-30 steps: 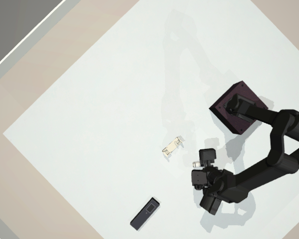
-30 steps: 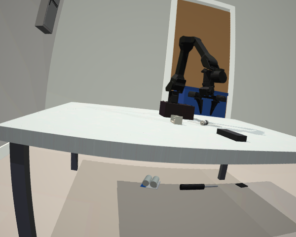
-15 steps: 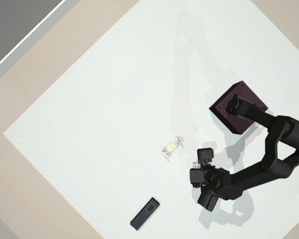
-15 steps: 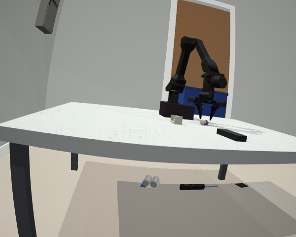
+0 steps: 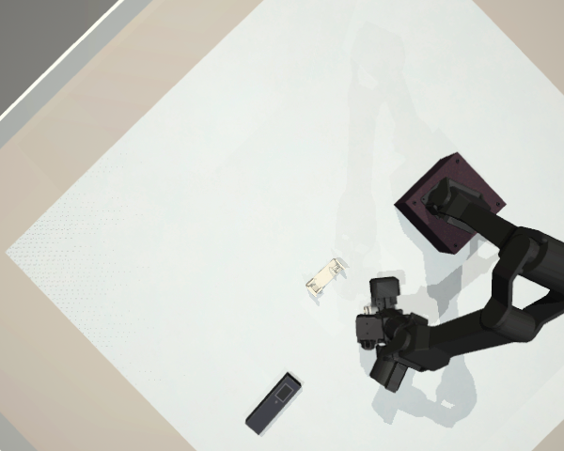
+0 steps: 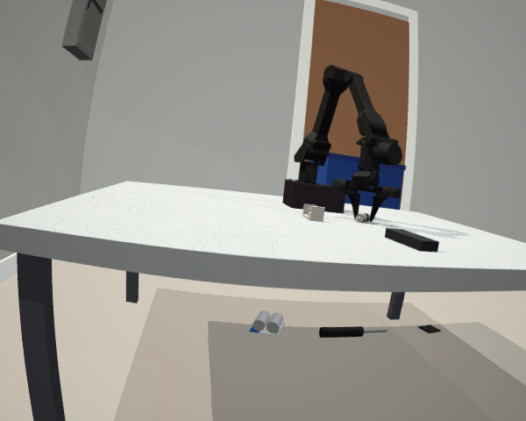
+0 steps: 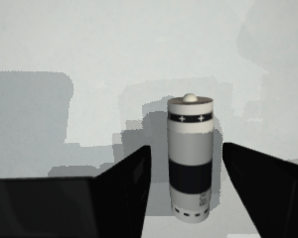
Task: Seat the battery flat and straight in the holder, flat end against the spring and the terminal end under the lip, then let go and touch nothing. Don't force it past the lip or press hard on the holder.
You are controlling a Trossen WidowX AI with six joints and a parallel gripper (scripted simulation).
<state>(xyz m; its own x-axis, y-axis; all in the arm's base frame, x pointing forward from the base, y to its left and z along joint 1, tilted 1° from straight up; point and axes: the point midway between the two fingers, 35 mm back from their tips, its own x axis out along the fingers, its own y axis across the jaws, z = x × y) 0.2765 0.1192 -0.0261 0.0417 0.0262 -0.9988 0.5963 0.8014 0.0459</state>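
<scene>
The battery (image 7: 190, 149) (image 6: 361, 217) lies on the table, white and grey with a dark band, its terminal end toward the top of the wrist view. In the top view only a bit of it (image 5: 367, 309) shows beside the gripper body. My gripper (image 7: 186, 151) (image 6: 363, 220) is open and pointing down, with one finger on each side of the battery and a visible gap to both. The cream holder (image 5: 325, 276) (image 6: 314, 212) stands empty on the table, up and left of the gripper in the top view.
A dark oblong device (image 5: 274, 402) (image 6: 411, 239) lies on the white table (image 5: 199, 218) (image 6: 163, 226). The arm's dark red base block (image 5: 440, 227) (image 6: 313, 196) stands beyond the holder. Two grey cylinders (image 6: 267, 320) and a screwdriver (image 6: 341, 331) are below table level.
</scene>
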